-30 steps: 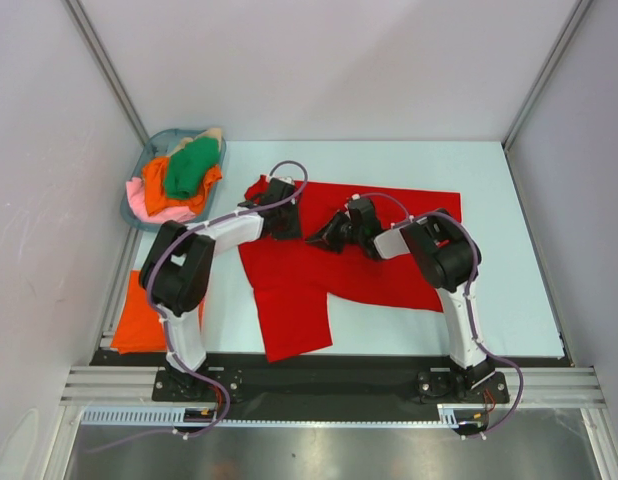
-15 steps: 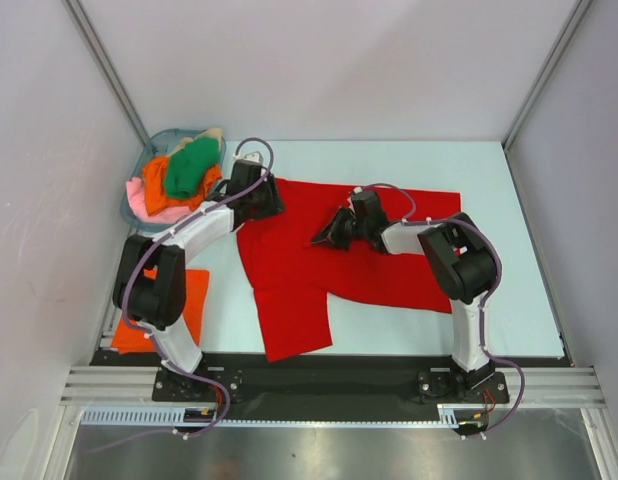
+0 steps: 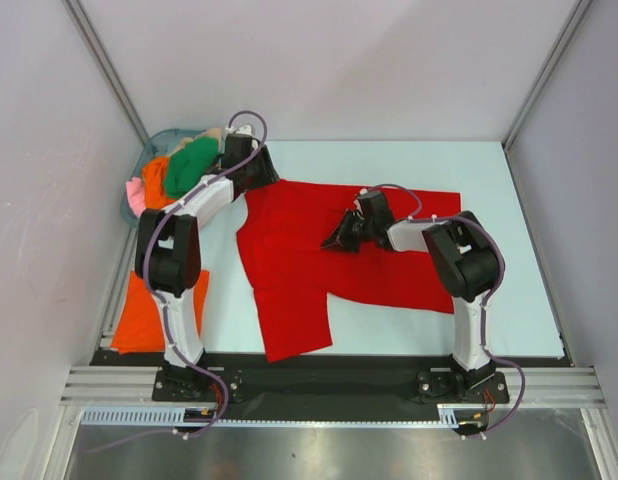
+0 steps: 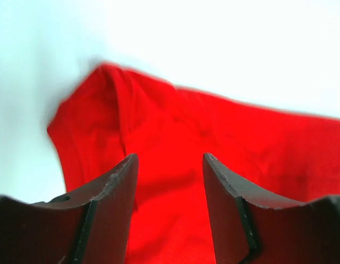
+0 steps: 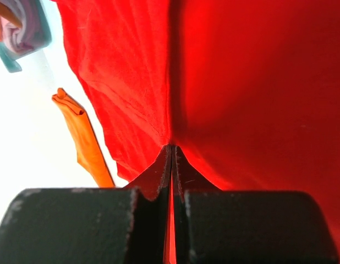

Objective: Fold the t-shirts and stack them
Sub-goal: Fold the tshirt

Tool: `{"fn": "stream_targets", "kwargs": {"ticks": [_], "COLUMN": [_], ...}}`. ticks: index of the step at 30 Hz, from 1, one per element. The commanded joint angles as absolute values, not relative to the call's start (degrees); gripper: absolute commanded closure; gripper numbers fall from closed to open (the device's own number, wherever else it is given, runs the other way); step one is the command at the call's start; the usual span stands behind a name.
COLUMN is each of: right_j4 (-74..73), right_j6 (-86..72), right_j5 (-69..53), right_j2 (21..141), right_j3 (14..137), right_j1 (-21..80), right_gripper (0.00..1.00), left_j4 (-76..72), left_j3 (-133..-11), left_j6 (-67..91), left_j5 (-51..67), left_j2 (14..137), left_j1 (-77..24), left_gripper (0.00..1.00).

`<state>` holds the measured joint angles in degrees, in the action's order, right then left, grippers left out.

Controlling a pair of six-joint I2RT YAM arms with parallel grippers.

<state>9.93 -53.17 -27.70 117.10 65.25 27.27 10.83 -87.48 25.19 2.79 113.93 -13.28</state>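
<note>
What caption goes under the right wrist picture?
The right gripper pinches a fold of the red t-shirt between its fingers.

text: none legible | labels: none | brands: none | numbers: none | signs: none

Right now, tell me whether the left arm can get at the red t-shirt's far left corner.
Probably yes. The left gripper is open at that corner of the red t-shirt, fingers either side of bare cloth. The right gripper pinches the shirt further right, out of the way.
</note>
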Motion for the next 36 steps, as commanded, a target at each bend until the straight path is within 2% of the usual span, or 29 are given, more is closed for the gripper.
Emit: {"fn": "stream_targets", "kwargs": {"ticks": [1, 4, 7, 12, 19, 23, 26, 30, 34, 36], "right_j4": [7.83, 7.04, 7.29, 7.82, 8.35, 9.49, 10.02, 10.89, 11.34, 11.69], "right_j6": [-49.57, -47.73, -46.15, -45.18, -44.82, -45.26, -45.18, -45.44, -45.61, -45.70], "right_j5": [-30.06, -30.15, -30.94, -33.56, -34.28, -35.06, -35.07, -35.51, -35.77, -36.04], "right_j2": [115.40, 115.40, 115.40, 116.45, 116.89, 116.72, 116.28, 116.02, 116.19, 116.28], "right_j3": [66.09, 65.92, 66.35, 67.85, 68.03, 67.41, 66.62, 66.18, 66.01, 66.01], "right_j1": [26.28, 25.40, 25.05, 24.79, 24.61, 24.52, 24.52, 24.52, 24.52, 24.52], "right_gripper": [1.00, 1.00, 1.00, 1.00, 1.00, 1.00, 1.00, 1.00, 1.00, 1.00], "left_j4": [12.64, 15.72, 16.00, 16.16, 17.76, 13.46, 11.26, 9.33, 7.56, 8.08], "left_j3": [-94.56, -98.69, -96.78, -83.80, -66.02, -59.87, -59.50, -59.68, -59.50, -60.03], "left_j6": [23.03, 22.06, 22.76, 27.50, 29.09, 31.20, 31.29, 32.08, 31.99, 32.17], "left_j5": [4.04, 4.57, 5.18, 3.61, 3.24, 6.76, 8.70, 8.26, 8.09, 8.61], "left_j2": [119.42, 121.72, 120.68, 110.07, 97.74, 96.85, 98.87, 100.90, 101.69, 103.00], "left_j1": [-12.04, -11.60, -11.25, -11.42, -13.80, -14.41, -15.73, -16.00, -16.00, -16.00], "left_gripper": [0.44, 0.44, 0.49, 0.54, 0.50, 0.51, 0.46, 0.45, 0.48, 0.53]}}
